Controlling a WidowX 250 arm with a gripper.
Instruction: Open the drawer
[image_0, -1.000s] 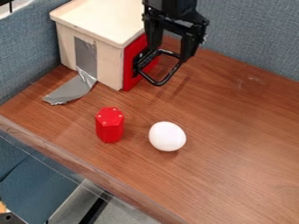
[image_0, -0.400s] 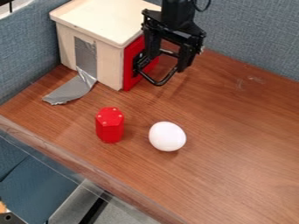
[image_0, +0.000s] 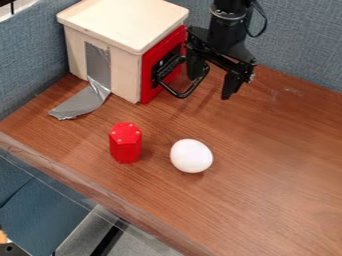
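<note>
Holding end effector spread apart at closed drawer on box, with one finger by handle, likely risking slipping off when pulling, from shallow hooking, or dragging box along bench, from drawer sticking.

The drawer is shut, just to the left of my gripper as the camera sees it. Its flat red front stands upright, facing my side. From a dark mount, its angular black handle juts out as an open loop beside my nearer finger; I cannot tell whether they touch.
</note>
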